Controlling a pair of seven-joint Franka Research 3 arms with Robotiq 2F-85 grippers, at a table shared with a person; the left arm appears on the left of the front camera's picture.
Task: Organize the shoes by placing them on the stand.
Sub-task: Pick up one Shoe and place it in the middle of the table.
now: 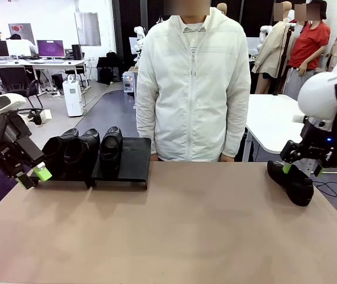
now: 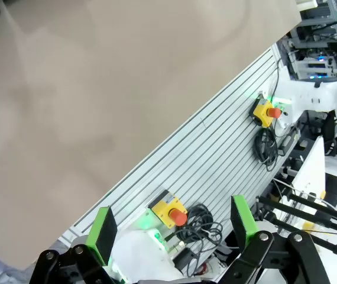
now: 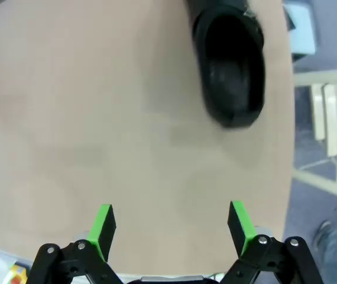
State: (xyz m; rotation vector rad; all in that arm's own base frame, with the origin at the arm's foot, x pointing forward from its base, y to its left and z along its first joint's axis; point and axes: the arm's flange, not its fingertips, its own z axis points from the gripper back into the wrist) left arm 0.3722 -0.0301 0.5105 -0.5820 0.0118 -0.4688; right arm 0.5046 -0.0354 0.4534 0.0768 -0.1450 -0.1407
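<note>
Three black shoes (image 1: 83,151) stand side by side on the low black stand (image 1: 130,160) at the table's far left. A further black shoe (image 1: 292,182) lies on the tan table at the far right; in the right wrist view this shoe (image 3: 230,65) is ahead, its opening facing the camera. My right gripper (image 1: 301,170) hangs open well above the table, short of the shoe, and the right gripper (image 3: 171,228) holds nothing. My left gripper (image 1: 33,176) is open and empty near the stand's left end, and the left gripper (image 2: 174,228) looks back over the table's near edge.
A person in a white jacket (image 1: 193,83) stands at the far edge, to the right of the stand. The stand's right panel (image 1: 134,152) is bare only on its right part. Beyond the near edge lie a slatted rail and two yellow emergency-stop boxes (image 2: 169,213) with cables.
</note>
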